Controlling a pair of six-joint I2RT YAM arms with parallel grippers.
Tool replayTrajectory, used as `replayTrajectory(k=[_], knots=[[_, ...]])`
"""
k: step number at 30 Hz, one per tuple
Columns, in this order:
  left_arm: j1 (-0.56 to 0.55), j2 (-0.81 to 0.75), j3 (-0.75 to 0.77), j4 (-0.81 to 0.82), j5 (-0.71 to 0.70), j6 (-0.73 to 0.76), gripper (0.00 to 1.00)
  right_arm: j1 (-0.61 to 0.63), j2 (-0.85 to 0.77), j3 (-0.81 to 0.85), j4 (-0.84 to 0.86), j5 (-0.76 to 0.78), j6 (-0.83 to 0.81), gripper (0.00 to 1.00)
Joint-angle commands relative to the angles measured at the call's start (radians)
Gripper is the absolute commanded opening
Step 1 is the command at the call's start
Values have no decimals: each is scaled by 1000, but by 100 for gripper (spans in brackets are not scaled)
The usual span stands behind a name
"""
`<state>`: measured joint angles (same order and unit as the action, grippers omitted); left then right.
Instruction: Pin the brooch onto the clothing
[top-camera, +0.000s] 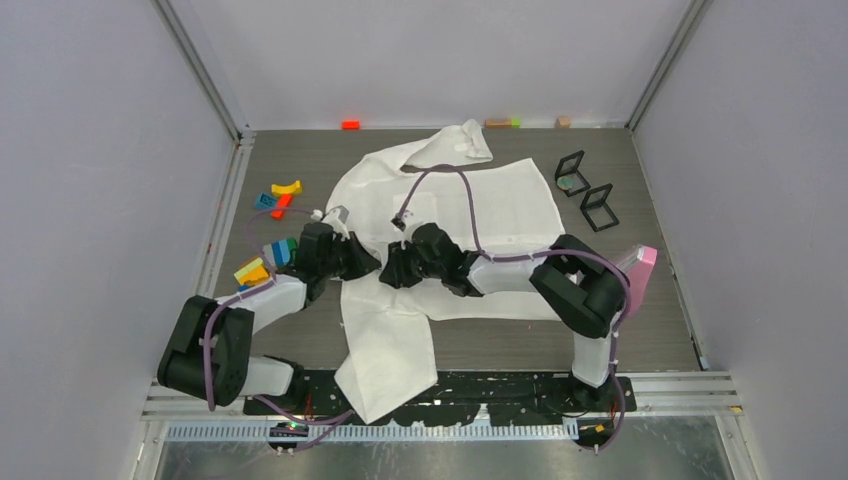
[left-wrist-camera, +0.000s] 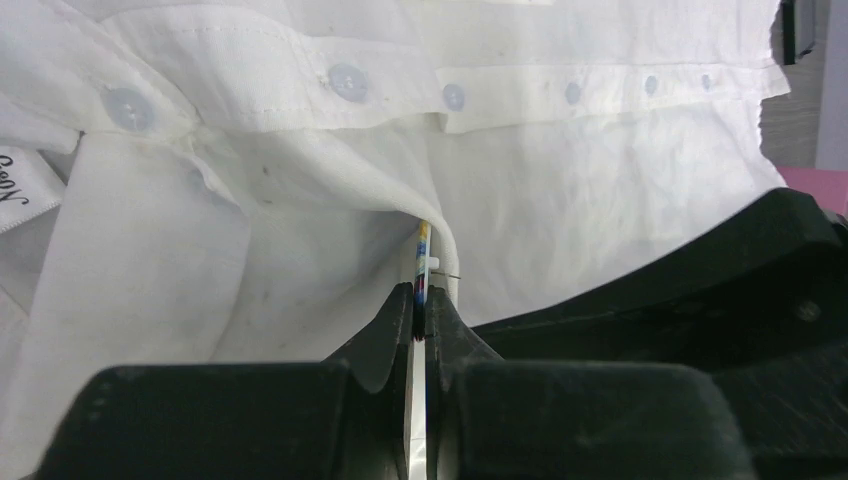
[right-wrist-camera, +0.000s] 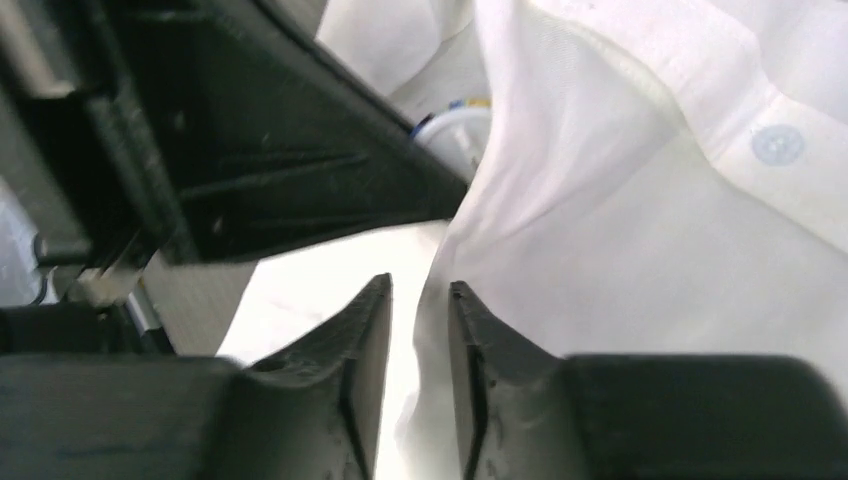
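we take this for a robotics lab cell. plain grey panels (top-camera: 90, 150) in aluminium framing (top-camera: 205, 75) box the table (top-camera: 300, 160) from nine to three o'clock.

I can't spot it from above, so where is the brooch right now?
In the left wrist view the brooch is clamped edge-on in the left tool, pressed against a fold of the white shirt below its button strip.

White shirt (left-wrist-camera: 600, 190), brooch (left-wrist-camera: 422, 262) in left gripper (left-wrist-camera: 420, 306)
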<state>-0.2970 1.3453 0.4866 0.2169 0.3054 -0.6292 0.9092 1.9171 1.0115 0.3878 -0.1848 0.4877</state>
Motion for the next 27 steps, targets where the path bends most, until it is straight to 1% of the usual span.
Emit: replayTrajectory(k=[1,5,9,14,17,19,23,27], knots=[[27,-47,2,79,85,-2,0,8,-186,-45,-25,37,-50,39],[44,-58,16,59,150,6,0,6,-310,-98,-98,87,-93,53],[58,-85,30,28,235,20,0,-23,-430,-133,-168,82,-134,61],[67,-115,59,-16,360,21,0,-96,-570,-160,-230,-4,-180,66],[68,-122,83,-72,417,-8,0,-116,-636,-164,-272,-29,-211,67],[68,-139,95,-94,439,-34,0,-121,-668,-165,-295,-42,-225,68],[76,-171,146,-209,444,-46,0,-124,-711,-164,-317,-75,-236,69],[99,-184,209,-319,517,-40,0,-124,-730,-145,-351,-141,-251,70]])
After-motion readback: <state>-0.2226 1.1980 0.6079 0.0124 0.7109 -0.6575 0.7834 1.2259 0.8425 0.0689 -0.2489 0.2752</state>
